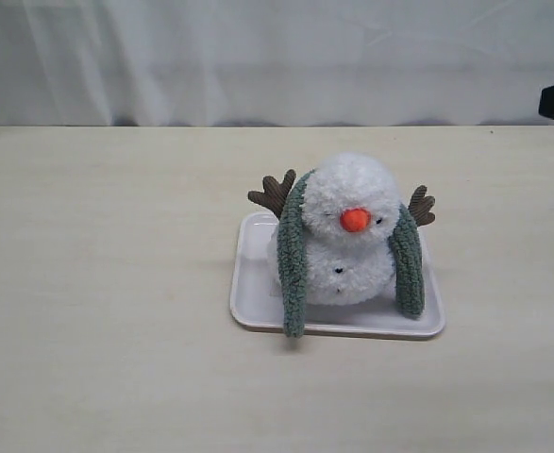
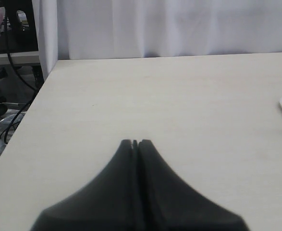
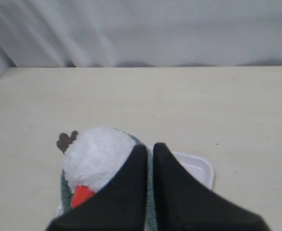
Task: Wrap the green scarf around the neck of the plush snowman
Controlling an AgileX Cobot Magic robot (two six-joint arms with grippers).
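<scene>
I am holding my left gripper [image 2: 135, 142] closed tight over the table [image 2: 179, 96], with nothing in it. My right gripper [image 3: 149, 147] is hanging in the air well to the right of the plush snowman [image 1: 348, 253], closed and empty too. The snowman is sitting on the white tray [image 1: 246, 297]. The green scarf [image 1: 293, 260] is lying behind its head, one end hanging down each side.
</scene>
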